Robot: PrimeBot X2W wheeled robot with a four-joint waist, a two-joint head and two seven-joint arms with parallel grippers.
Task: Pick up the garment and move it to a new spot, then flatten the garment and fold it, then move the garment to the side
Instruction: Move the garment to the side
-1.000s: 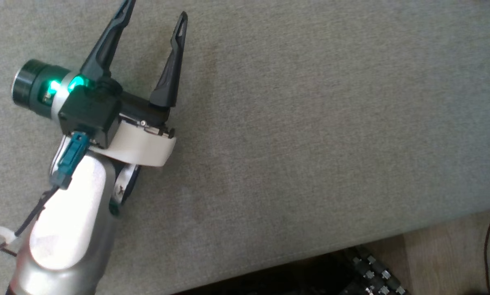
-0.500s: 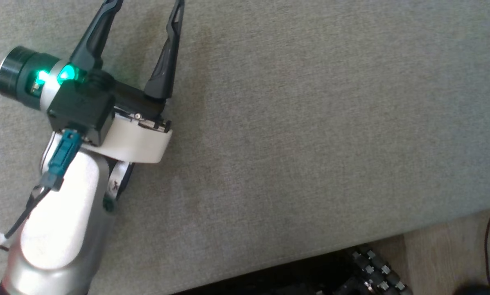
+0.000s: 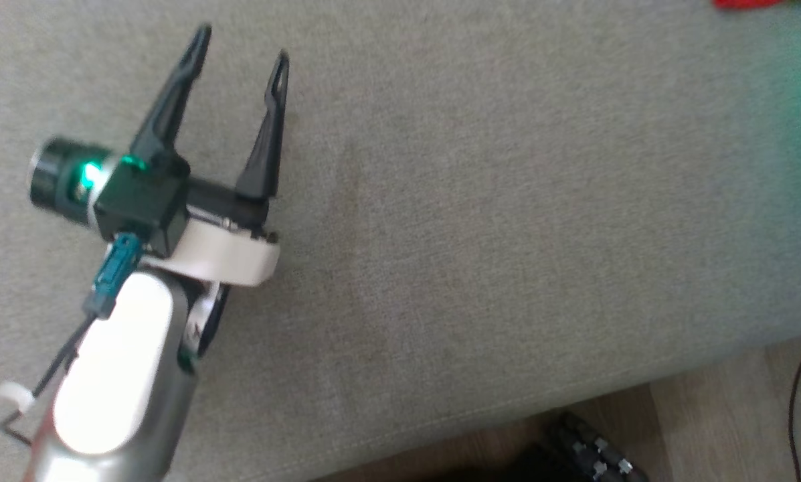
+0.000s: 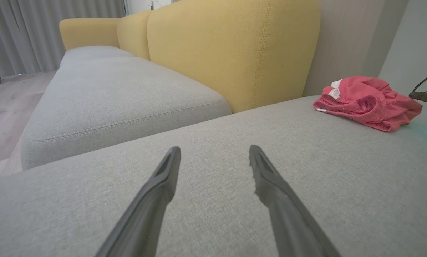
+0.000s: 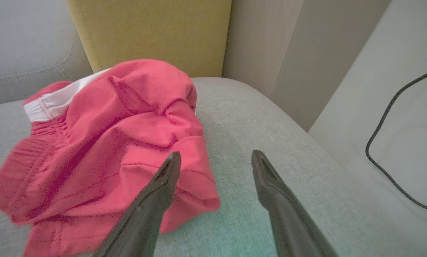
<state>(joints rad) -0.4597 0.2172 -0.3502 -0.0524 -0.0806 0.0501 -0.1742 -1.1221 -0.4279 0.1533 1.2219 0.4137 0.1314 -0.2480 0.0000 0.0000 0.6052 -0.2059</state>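
Grey fabric sofa seat (image 3: 507, 234) holds the bunched red cloth garment (image 5: 92, 142) at its corner; left gripper (image 3: 241, 43) and right gripper (image 5: 216, 154) spread, empty; task looks unfinished.

Coral-red garment (image 5: 102, 150), white waistband (image 5: 56, 101), left of the right jaws. Pale-grey woven cushion (image 4: 306, 160) beneath both pairs. Faint green tint between the right jaws. Mustard-yellow backrest (image 4: 234, 50) beyond. Dark-grey fingers (image 4: 152, 200), 2 apiece.

Crumpled red garment (image 5: 102, 142) on grey cushion (image 5: 270, 117); right jaws apart at its edge.
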